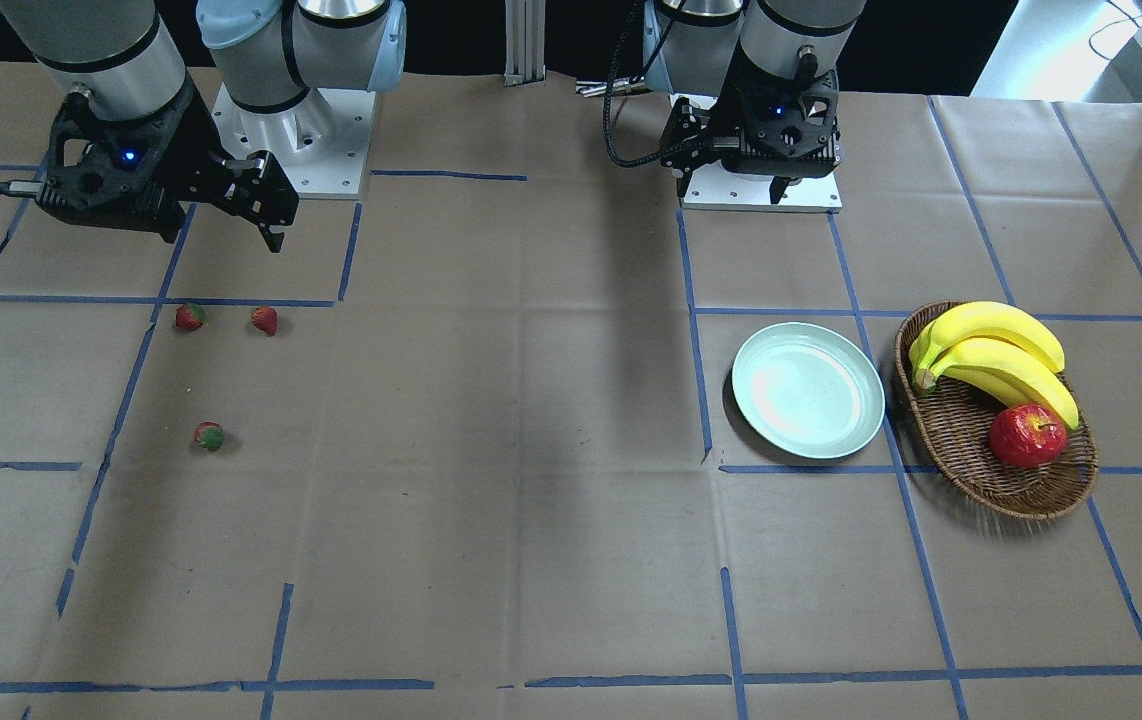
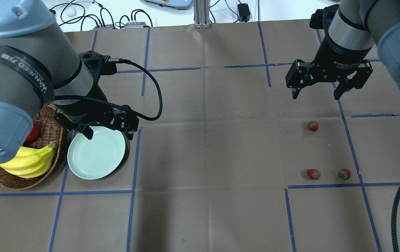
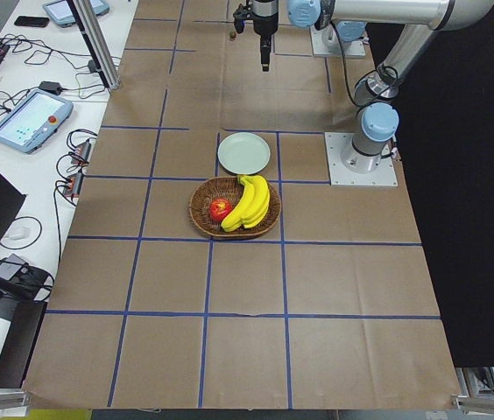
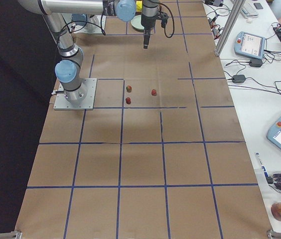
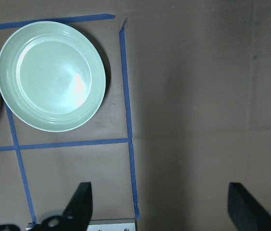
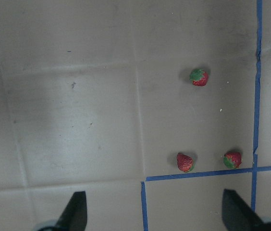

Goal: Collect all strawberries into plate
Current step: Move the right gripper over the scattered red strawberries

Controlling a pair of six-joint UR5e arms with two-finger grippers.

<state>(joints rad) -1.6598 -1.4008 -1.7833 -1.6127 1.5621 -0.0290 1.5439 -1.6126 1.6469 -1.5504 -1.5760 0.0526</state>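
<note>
Where you look down from overhead, three berries lie on the paper-covered table (image 2: pixel 200 157) at the robot's right: far strawberry (image 2: pixel 312 125) alone, near strawberry (image 2: pixel 313 174) and outer strawberry (image 2: pixel 344 173) side by side. Right gripper (image 2: pixel 315 95) hangs raised near them, fingers spread wide, empty. Left gripper (image 2: pixel 109 132), likewise spread and empty, hangs near the mint-green plate (image 2: pixel 95 157), which you find bare, well apart from the berries, just beside the wicker basket (image 2: pixel 11 180) holding bananas (image 2: pixel 28 161) and an apple (image 1: pixel 1027 436)
</note>
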